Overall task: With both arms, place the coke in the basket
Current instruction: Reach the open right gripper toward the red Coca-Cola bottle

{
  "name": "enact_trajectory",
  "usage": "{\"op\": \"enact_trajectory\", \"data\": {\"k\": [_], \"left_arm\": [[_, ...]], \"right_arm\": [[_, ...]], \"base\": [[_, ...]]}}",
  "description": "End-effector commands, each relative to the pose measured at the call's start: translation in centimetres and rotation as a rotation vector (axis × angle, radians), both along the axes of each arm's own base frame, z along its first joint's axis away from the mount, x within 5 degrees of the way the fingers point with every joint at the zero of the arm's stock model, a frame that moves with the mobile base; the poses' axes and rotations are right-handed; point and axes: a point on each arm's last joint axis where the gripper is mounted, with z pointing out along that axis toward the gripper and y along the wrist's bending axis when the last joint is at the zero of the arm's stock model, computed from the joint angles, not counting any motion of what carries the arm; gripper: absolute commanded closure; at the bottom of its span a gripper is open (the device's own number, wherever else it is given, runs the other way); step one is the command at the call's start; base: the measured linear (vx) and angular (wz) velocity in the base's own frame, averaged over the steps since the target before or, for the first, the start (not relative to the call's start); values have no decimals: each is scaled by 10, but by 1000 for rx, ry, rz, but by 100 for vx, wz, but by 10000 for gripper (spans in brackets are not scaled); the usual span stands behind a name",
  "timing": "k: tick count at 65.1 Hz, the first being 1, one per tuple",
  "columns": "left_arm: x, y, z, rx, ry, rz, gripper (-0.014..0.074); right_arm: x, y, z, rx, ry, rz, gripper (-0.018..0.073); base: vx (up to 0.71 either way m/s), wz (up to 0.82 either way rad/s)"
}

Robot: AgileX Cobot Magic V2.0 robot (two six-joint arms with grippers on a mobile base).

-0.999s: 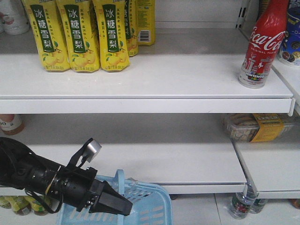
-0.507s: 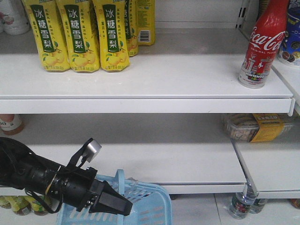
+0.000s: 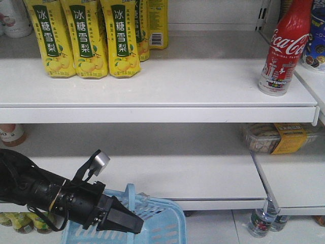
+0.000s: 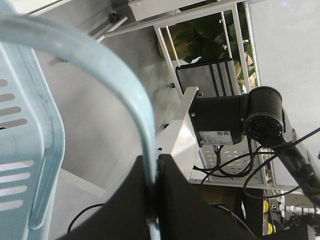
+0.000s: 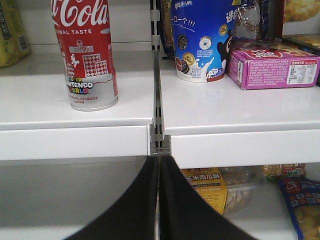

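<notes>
Red-label coke (image 3: 282, 51) stands upright on the white upper shelf (image 3: 152, 84), upper right of the front view, near the shelf's right end. In my right wrist view it sits upper left, base flat on the shelf. A blue cup (image 5: 200, 42) and a pink box (image 5: 272, 67) are on the neighbouring shelf section to its right. My right gripper (image 5: 159, 162) is at bottom centre of that view, lower than the shelf edge. Its 2 fingers are pressed together with nothing between them, well apart from the coke. Light blue basket (image 3: 175, 216) is at the bottom of the front view, left of centre. My left gripper (image 3: 133, 226) is clamped tight on the basket's swing handle (image 4: 125, 85). The left wrist view shows the handle bar running down between the 2 black fingers. Yellow drink bottles (image 3: 86, 40) stand upper left on the same shelf as the coke, well apart from it.
</notes>
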Motion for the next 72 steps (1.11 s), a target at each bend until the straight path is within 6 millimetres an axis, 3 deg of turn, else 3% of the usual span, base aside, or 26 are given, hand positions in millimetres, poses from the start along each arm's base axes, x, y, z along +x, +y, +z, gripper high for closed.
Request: {"op": "enact_trajectory", "data": {"k": [1,18,43,58,72], "left_arm": [[-7,-6,32,-210,4,-68,602],[-7,-6,32,-210,4,-68,602],[-7,-6,32,-210,4,-68,602],[-7,-6,32,-210,4,-68,602],[-7,-6,32,-210,4,-68,602]], "right_arm": [[1,0,18,-14,-110,2,535],[1,0,19,-14,-111,2,372],[1,0,18,-14,-110,2,-6],[1,1,23,-6,-127,7,-22],[6,14,63,0,-227,124,-22]], "base": [[0,0],[0,0],[0,0],[0,0],[0,0]]}}
